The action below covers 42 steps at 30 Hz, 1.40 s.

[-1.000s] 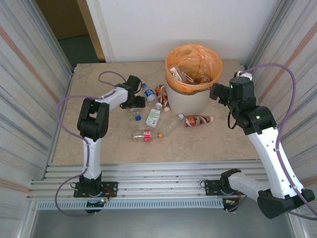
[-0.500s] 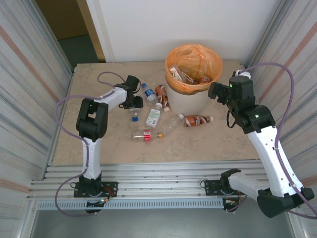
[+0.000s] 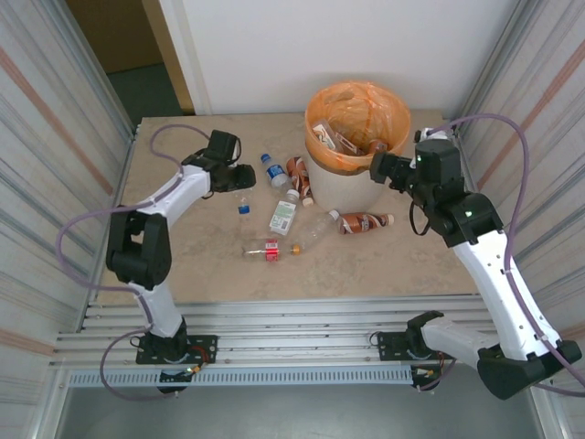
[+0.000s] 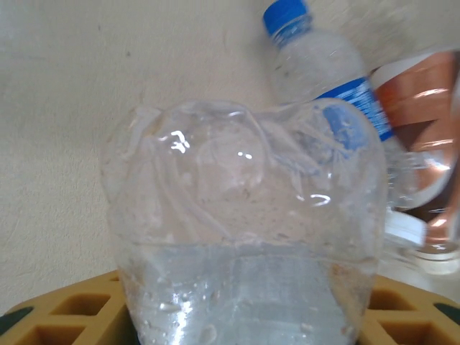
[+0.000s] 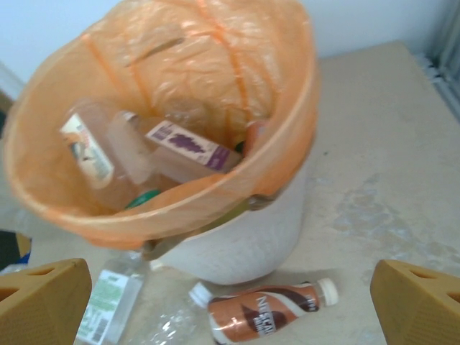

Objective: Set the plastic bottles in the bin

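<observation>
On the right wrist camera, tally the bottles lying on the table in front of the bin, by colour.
Brown-labelled bottle: 1
Green-labelled bottle: 1
Clear bottle, white cap: 1
Total: 3

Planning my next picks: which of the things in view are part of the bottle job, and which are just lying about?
Job: crushed clear bottle in the left gripper; blue-labelled bottle; green-labelled bottle; long clear bottle; brown bottle in front of the bin; red-labelled bottle; orange-lined bin, bottles already inside.
Lying about: purple cables; metal rails at the near edge.
</observation>
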Tool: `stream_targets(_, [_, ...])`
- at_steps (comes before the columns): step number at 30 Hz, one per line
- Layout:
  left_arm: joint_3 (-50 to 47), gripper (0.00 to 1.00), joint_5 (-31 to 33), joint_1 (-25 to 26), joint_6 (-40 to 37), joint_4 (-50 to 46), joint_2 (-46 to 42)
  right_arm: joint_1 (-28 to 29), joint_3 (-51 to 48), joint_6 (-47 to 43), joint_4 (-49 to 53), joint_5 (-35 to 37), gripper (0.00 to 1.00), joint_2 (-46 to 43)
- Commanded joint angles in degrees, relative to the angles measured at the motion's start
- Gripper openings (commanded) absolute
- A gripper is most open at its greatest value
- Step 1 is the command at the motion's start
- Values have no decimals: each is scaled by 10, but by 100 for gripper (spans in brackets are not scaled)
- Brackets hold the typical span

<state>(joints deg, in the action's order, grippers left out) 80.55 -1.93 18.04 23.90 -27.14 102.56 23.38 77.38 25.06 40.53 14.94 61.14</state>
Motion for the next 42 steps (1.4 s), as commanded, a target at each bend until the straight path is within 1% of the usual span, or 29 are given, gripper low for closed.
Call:
stream_targets(1, [-29,43,-23,-1,21,26,-50,43,-1,4,-26,-13,98,10])
stream_targets(5, [-53,41,-30,-1,36,47,-97,117,1,6,-52,-14,100,39])
stream_targets(8, [-72,41,-38,-1,53,65,-131,165,2,9,-79,-26,98,70])
stream_targets(11, [-91,41,-52,-1,69,83,-161,201,8,9,-105,-48,97,110])
stream_targets(14, [-100,41,-65,-1,81,93,-184,225,24,11,-117,-71,95,160])
stream_targets(24, [-120,40,-114,-2,115,120,-226,272,102,3,-130,-177,84,327])
stream_targets(28, [-124,40,-127,-2,122,124,-233,282,136,-6,-134,-195,78,374])
stream_targets(32, [-130,40,-131,-2,128,128,-239,282,152,-6,-143,-206,73,401])
stream_targets(42, [-133,40,-142,-2,139,134,-247,282,176,-3,-144,-215,53,440])
